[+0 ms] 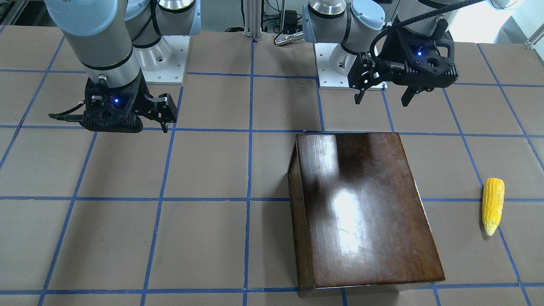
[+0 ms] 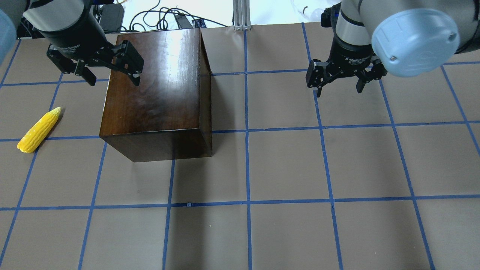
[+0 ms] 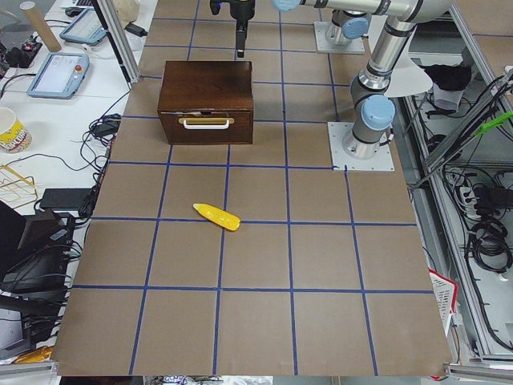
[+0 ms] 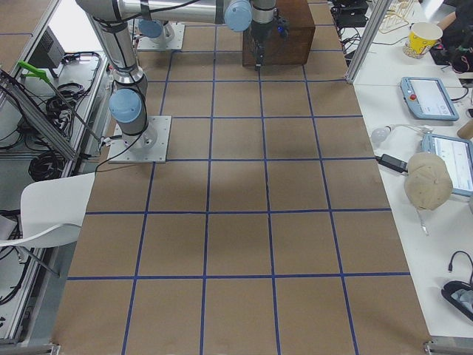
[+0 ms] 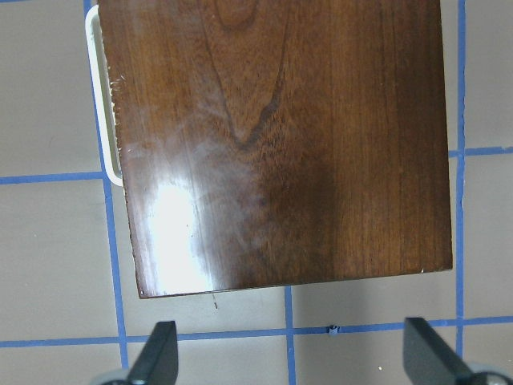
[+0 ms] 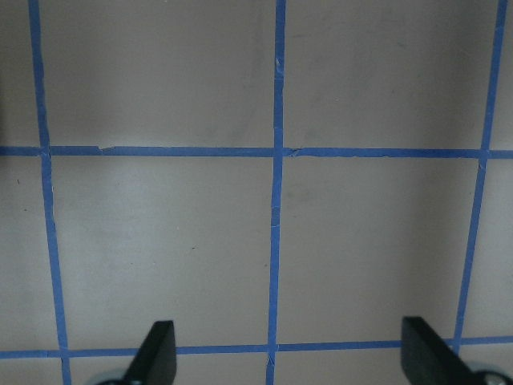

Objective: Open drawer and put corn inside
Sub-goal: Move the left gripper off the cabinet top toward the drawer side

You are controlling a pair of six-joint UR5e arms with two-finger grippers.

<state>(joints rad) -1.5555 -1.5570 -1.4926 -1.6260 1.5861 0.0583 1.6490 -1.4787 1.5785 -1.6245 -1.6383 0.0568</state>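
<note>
Presently the task is not begun: the drawer [image 3: 204, 127] is shut in the left face of the wooden box [image 2: 157, 86], and the corn [image 2: 38, 129] lies on the surface [image 2: 285, 168] to the left of that face, apart from it.

The left end effector [image 2: 114, 81] hangs released, fingers spread, high above the middle of the box's near edge. The right end effector [image 2: 339, 90] is likewise released and empty over bare surface, well to the right.

Risks, as judged:
1. The box may slide left when the drawer is pulled, since nothing braces it.
2. The white handle [image 5: 103, 96] is slim and sits close to the panel, so a finger could slip off it.
3. The drawer travels toward the corn and may nudge it.
4. The corn's rounded, tapered body could roll or squirt out of a pinch.

Appearance: the drawer front is dark brown and flush with the glossy box. The corn is bright yellow, with a paler tip pointing far.
</note>
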